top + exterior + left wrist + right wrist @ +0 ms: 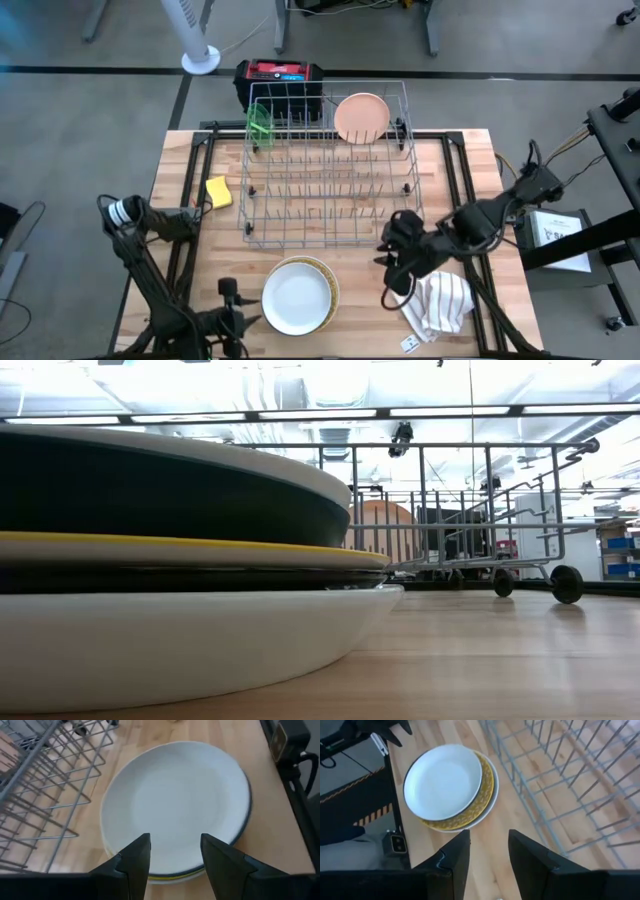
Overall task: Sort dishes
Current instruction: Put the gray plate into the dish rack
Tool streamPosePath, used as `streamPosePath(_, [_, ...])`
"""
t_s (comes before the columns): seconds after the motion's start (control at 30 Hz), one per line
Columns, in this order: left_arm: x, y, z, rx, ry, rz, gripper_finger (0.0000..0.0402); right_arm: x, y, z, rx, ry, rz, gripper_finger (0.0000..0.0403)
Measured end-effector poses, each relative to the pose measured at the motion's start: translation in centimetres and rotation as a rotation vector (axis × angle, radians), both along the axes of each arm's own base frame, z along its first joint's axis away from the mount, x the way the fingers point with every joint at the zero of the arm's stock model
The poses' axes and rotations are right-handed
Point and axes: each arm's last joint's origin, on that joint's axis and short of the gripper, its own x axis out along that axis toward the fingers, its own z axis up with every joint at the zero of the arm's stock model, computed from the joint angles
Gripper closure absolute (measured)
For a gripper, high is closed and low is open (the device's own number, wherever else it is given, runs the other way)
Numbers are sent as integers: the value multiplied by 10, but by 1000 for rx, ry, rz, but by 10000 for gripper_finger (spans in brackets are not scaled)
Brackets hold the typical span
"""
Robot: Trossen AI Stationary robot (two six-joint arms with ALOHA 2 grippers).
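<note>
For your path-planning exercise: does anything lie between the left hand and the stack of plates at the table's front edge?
Nothing visible does. The left hand hangs open, empty, just to the left of the stack of plates, with only bare table between them. The wire rack stands behind the stack, out of that path.

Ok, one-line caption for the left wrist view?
Left gripper open facing the white plate topping the stack, beside the wire rack.
</note>
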Motion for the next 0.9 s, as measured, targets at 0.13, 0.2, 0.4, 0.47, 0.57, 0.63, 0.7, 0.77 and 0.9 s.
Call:
streamPosePath(0.13, [7,-14,-3,31,14,1,238,5,12,-11,-2,27,-1,277])
streamPosePath(0.2, [9,-18,-4,52,26,1,238,10,19,-16,2,26,3,272])
streamPosePath(0.4, [14,-28,-8,75,37,6,238,30,37,-35,14,16,12,258])
streamPosePath(0.47, [15,-30,-11,78,37,8,238,37,42,-42,20,14,6,255])
streamPosePath(0.57, [16,-31,-16,101,26,19,238,49,50,-54,32,6,-3,254])
streamPosePath(0.63, [16,-31,-17,105,26,22,238,56,55,-64,27,16,-5,255])
streamPosePath(0.7, [16,-30,-18,103,25,30,238,63,60,-76,31,30,-22,256])
streamPosePath(0.77, [16,-28,-20,99,25,44,238,69,63,-88,27,49,-66,255])
streamPosePath(0.9, [15,-27,-21,93,22,56,238,78,68,-111,23,73,-170,249])
